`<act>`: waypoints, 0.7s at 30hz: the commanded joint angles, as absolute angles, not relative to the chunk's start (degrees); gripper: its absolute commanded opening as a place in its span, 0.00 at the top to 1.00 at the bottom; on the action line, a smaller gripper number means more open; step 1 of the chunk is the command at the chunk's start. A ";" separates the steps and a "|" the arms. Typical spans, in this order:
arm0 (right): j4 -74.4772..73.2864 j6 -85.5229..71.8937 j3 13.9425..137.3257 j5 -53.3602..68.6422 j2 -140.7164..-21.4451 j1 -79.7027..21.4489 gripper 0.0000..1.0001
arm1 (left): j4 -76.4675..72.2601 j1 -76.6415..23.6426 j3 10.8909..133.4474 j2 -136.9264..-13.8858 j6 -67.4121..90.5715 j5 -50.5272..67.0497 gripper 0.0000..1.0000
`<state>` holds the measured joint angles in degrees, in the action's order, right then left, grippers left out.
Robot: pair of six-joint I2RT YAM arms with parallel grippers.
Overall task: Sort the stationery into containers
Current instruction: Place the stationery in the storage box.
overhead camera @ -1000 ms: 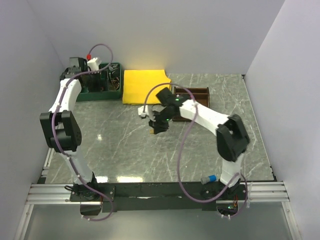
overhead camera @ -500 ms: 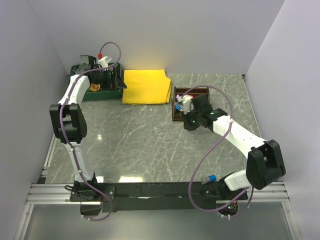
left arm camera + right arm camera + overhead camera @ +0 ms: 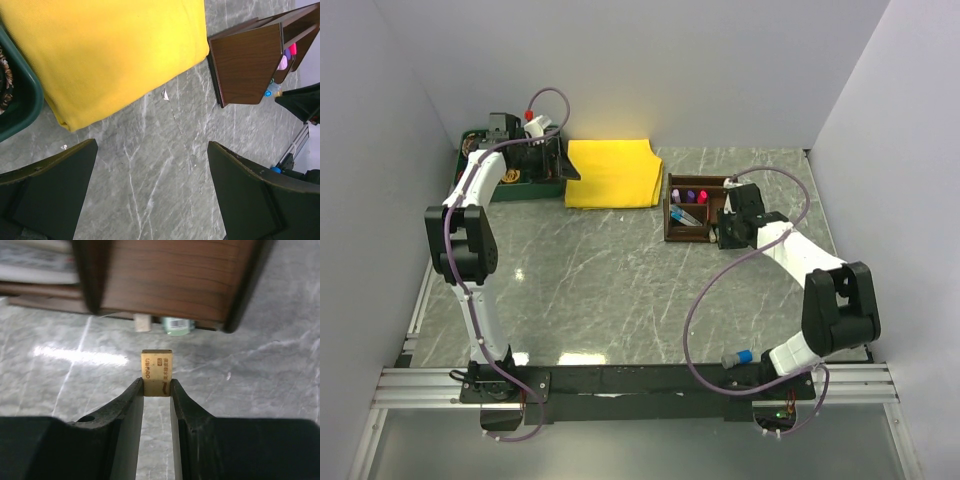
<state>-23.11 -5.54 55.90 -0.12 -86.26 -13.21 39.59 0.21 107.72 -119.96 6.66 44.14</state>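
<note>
A table (image 3: 590, 280) with a grey-green, marble-patterned top crossed by thin white veins is enclosed on three sides by plain, pale panels: a back wall (image 3: 650, 70), a left wall (image 3: 370, 180) and a right wall (image 3: 890, 200). No windows or openings are seen in them. An aluminium rail (image 3: 420, 385) is fixed along the near edge, with a black strip (image 3: 640, 380) laid across its middle. A dull grey floor (image 3: 620, 445) is seen below. Soft overhead light is thrown back as a pale glare (image 3: 575, 357) on the glossy top.
</note>
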 commanded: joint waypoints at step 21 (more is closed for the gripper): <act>-14.85 -10.81 65.04 -8.96 -96.50 -13.53 1.00 | 38.58 0.35 108.55 -118.74 5.10 43.07 0.01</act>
<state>-18.37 -8.80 62.00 -4.47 -95.66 -12.56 39.68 0.27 107.72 -119.96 6.35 43.55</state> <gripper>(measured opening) 0.316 0.995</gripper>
